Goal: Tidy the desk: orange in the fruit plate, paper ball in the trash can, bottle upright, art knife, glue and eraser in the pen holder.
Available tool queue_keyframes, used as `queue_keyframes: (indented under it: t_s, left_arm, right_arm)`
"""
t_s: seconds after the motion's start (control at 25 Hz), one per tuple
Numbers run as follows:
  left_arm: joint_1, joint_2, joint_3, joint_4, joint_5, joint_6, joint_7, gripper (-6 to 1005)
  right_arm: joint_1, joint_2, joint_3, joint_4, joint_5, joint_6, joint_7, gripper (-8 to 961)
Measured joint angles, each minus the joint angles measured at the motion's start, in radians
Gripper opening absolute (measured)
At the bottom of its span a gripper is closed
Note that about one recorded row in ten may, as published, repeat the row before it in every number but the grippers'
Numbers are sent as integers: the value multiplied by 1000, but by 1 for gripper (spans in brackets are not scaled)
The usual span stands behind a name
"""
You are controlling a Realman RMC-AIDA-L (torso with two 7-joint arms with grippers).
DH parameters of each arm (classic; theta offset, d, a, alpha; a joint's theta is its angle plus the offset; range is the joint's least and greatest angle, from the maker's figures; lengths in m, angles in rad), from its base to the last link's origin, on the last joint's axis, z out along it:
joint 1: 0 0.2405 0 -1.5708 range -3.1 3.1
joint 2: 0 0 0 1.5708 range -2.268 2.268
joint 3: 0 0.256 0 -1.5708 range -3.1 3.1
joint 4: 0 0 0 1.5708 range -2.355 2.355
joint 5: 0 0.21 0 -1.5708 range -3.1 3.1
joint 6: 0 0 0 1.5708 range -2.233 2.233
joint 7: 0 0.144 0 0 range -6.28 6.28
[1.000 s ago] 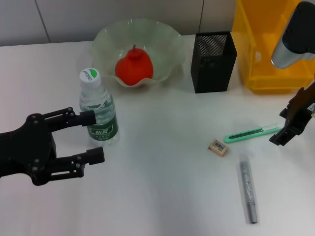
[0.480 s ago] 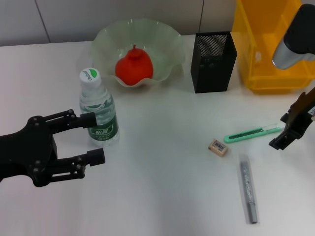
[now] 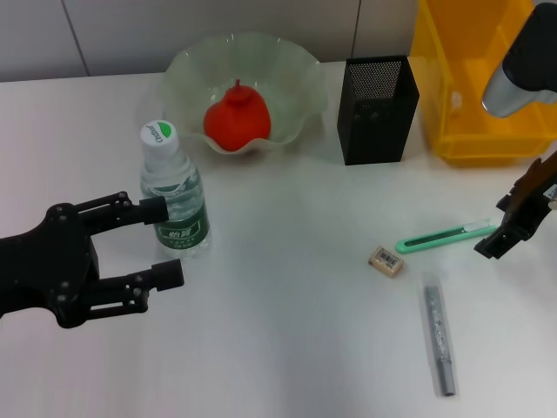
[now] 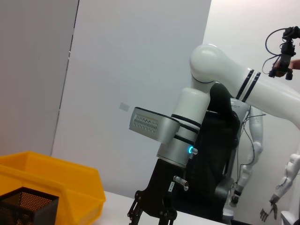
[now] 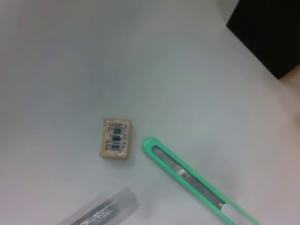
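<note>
I'm seeing the left gripper hanging wide open, gripping nothing, its fingers near the upright bottle. The right gripper is hovering just beside the knife's end; it is wide open. Eraser and glue are lying near the knife. Orange is sitting in the plate, holder beside it.

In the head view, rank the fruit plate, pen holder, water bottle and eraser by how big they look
1. Fruit plate, clearly largest.
2. Pen holder and water bottle look similar; the bottle sits nearer the camera, so no ranking.
3. Eraser, smallest.
</note>
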Motion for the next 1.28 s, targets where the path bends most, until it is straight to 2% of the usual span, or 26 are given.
queue_keyframes:
  t_s: [0.44, 0.56, 0.88, 1.12, 1.28]
  left_arm:
    - [3, 0, -19, -6, 0, -2, 0, 785]
    - [6, 0, -19, -9, 0, -2, 0, 785]
    - [14, -2, -19, -13, 0, -1, 0, 785]
    - [18, -2, -20, -25, 0, -2, 0, 785]
    - [18, -2, -27, -26, 0, -2, 0, 785]
  right_arm:
    - [27, -6, -48, 15, -44, 25, -1, 789]
    - [47, -7, -86, 37, -44, 38, -48, 789]
    - [77, -11, -104, 86, -45, 102, -169, 788]
    - [99, -14, -118, 142, -45, 113, -196, 788]
    - [95, -10, -169, 159, -45, 116, -200, 788]
